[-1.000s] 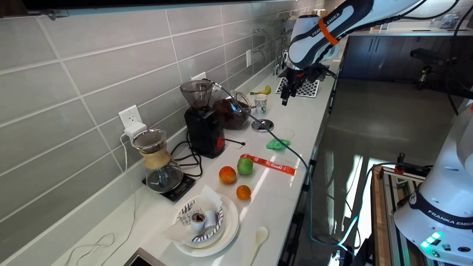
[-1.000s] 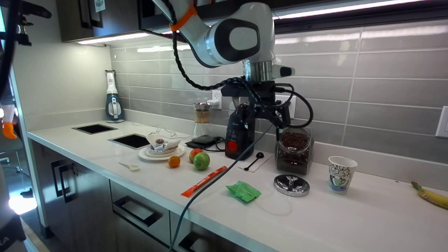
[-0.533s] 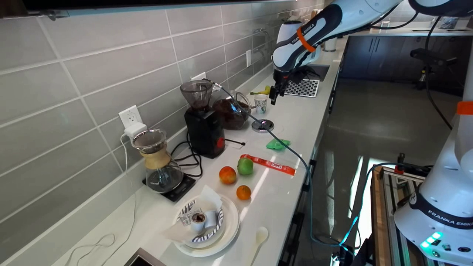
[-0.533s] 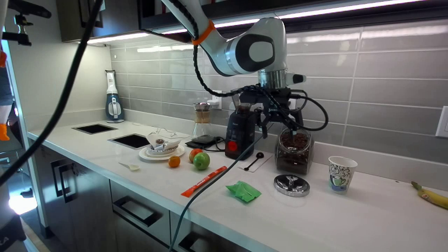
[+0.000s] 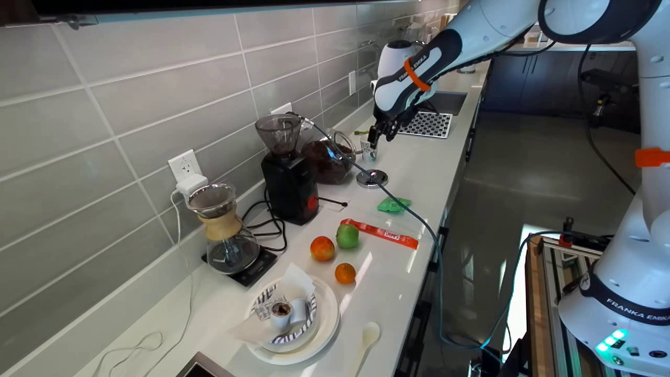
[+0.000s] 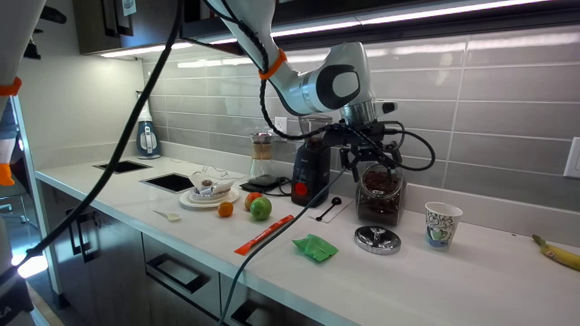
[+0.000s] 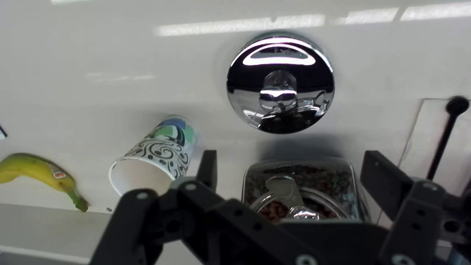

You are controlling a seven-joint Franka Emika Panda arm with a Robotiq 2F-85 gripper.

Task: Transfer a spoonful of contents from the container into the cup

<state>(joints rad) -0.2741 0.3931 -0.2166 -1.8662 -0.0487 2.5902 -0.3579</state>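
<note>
The container is a glass jar of dark beans (image 6: 379, 203), its mouth open and tilted; it also shows in the wrist view (image 7: 331, 176) and an exterior view (image 5: 325, 159). A metal scoop (image 7: 285, 187) lies across its mouth, handle over the rim. The cup is a white patterned paper cup (image 6: 442, 226), upright beside the jar; it also shows in the wrist view (image 7: 162, 152) and, partly hidden by my gripper, in an exterior view (image 5: 369, 152). My gripper (image 7: 290, 162) is open and empty above the jar, fingers apart on either side of it in the wrist view.
The chrome lid (image 6: 377, 240) lies in front of the jar. A black grinder (image 6: 310, 174) and a black spoon (image 6: 328, 209) are beside it. A banana (image 6: 562, 256) lies beyond the cup. A green packet (image 6: 316, 247) and a red packet (image 6: 264, 234) lie nearer the counter edge. A cable (image 5: 413, 212) crosses overhead.
The arm has moved toward the wall and lowered, bringing the gripper closer to the jar and the wrist more tilted. The gripper now covers part of the cup in an exterior view. Counter objects have not moved.
</note>
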